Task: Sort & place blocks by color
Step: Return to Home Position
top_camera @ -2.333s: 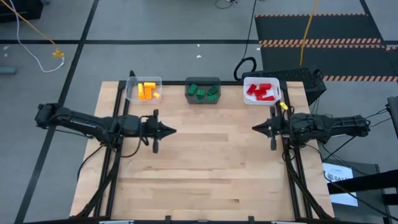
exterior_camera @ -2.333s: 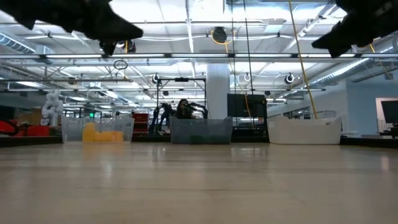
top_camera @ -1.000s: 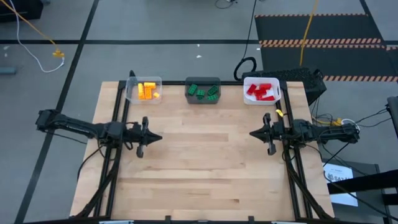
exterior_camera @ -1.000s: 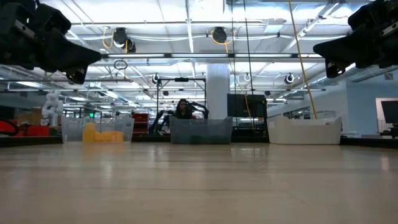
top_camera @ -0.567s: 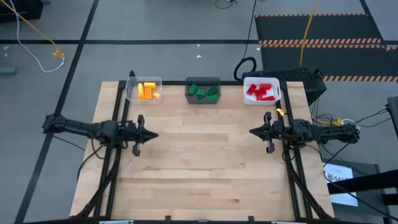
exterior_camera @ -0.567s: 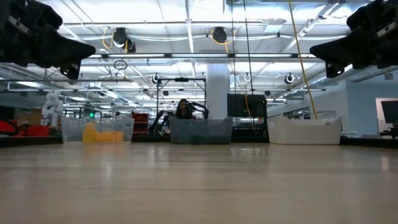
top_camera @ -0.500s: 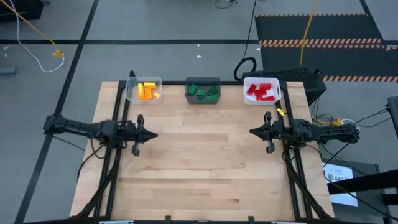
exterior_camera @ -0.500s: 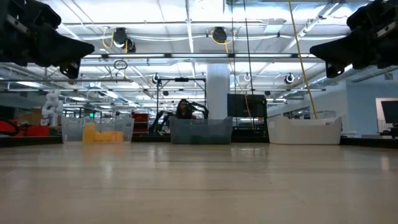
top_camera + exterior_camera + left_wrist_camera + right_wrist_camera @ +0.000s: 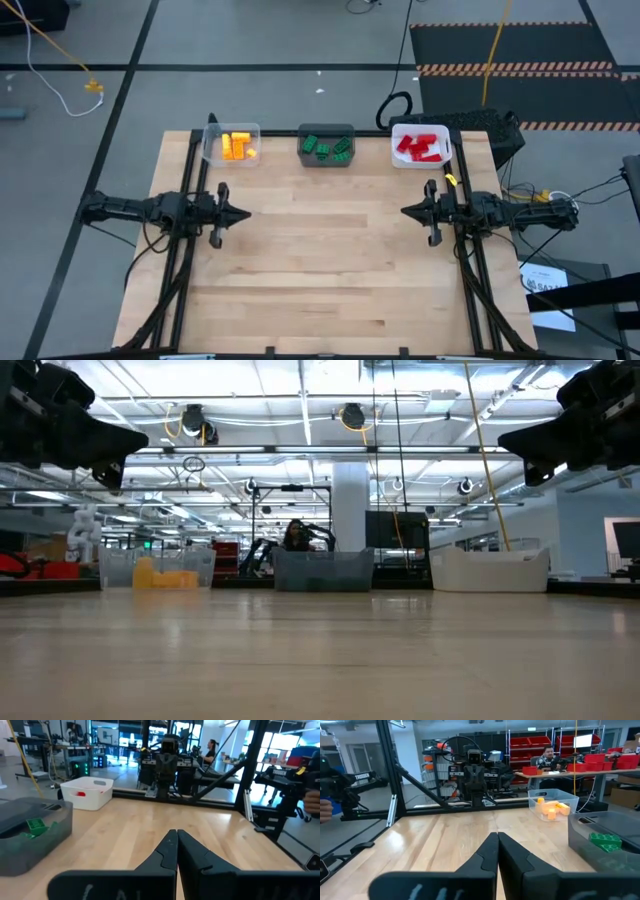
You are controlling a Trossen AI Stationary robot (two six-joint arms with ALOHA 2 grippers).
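Observation:
Three bins stand in a row along the table's far edge. The clear bin (image 9: 232, 145) holds yellow-orange blocks (image 9: 236, 147), the dark grey bin (image 9: 327, 145) holds green blocks (image 9: 328, 148), and the white bin (image 9: 421, 146) holds red blocks (image 9: 419, 148). My left gripper (image 9: 246, 214) hovers shut above the table's left edge, pointing level toward the right. My right gripper (image 9: 404, 211) hovers shut above the right edge, pointing level toward the left. Neither holds anything.
The wooden tabletop (image 9: 330, 260) between the two grippers is bare. Black frame rails (image 9: 186, 270) run along the left and right sides. People sit at desks in the room beyond the table (image 9: 547, 754).
My left gripper has drawn back toward the table's left edge, staying level and shut. My right gripper has sunk a little and turned.

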